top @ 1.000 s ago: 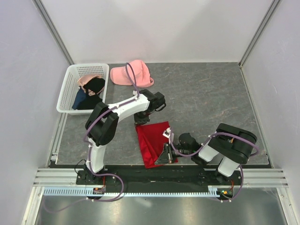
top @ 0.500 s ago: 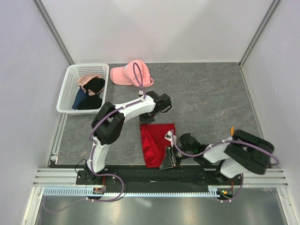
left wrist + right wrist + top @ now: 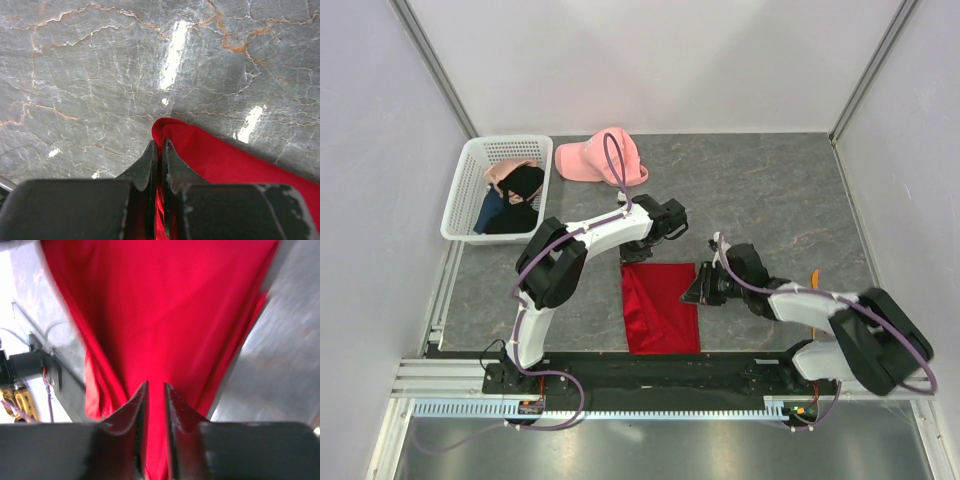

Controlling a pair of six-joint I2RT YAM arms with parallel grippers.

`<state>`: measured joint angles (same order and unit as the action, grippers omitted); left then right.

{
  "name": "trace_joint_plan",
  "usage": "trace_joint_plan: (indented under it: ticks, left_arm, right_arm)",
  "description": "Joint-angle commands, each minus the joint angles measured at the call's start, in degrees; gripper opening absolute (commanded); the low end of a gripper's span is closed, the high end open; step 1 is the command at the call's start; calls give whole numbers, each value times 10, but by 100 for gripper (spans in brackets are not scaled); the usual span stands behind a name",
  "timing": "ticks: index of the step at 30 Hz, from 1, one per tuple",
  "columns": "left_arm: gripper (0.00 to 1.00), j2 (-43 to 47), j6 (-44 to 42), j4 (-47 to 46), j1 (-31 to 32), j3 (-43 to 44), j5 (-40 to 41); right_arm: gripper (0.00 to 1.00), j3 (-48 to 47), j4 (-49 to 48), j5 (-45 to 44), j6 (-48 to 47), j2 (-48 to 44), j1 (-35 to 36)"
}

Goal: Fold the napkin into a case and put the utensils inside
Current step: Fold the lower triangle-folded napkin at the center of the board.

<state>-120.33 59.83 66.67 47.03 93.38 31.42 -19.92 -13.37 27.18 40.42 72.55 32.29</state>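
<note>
The red napkin (image 3: 660, 308) lies folded as a long rectangle close to the arm bases. My left gripper (image 3: 640, 250) is at its far left corner; in the left wrist view that gripper (image 3: 159, 146) is shut on a rounded fold of the napkin (image 3: 225, 155). My right gripper (image 3: 700, 290) hovers at the cloth's right edge. Its jaws (image 3: 155, 386) stand a narrow gap apart above the napkin (image 3: 160, 310), gripping nothing. One thin orange utensil (image 3: 816, 277) pokes out beside the right arm's elbow.
A white basket (image 3: 455, 200) holding dark garments stands at the back left. A pink cap (image 3: 590, 160) lies beside it. The black base rail (image 3: 650, 372) runs just below the napkin's near edge. Grey booth walls close in both sides.
My right gripper opened, let go of the napkin's near right corner and swung away to the cloth's far right edge. The napkin now lies flatter and squarer. The left gripper shifted slightly right.
</note>
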Motion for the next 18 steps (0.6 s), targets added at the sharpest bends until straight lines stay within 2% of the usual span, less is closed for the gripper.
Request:
trace_joint_plan:
  ticks: [1, 3, 4, 9, 18]
  left_arm:
    - [2, 15, 33, -18, 5, -1, 18]
    - [2, 17, 34, -21, 5, -3, 18]
    - [2, 20, 33, -21, 5, -3, 18]
    - [2, 22, 26, -33, 4, -7, 3]
    - [2, 22, -15, -84, 5, 8, -68]
  right_arm:
    - [17, -74, -78, 8, -3, 108, -27]
    - [5, -104, -110, 20, -2, 144, -30]
    - [3, -109, -119, 23, 1, 167, -33]
    - [0, -143, -123, 9, -14, 217, -40]
    - [0, -175, -139, 9, -32, 304, -47]
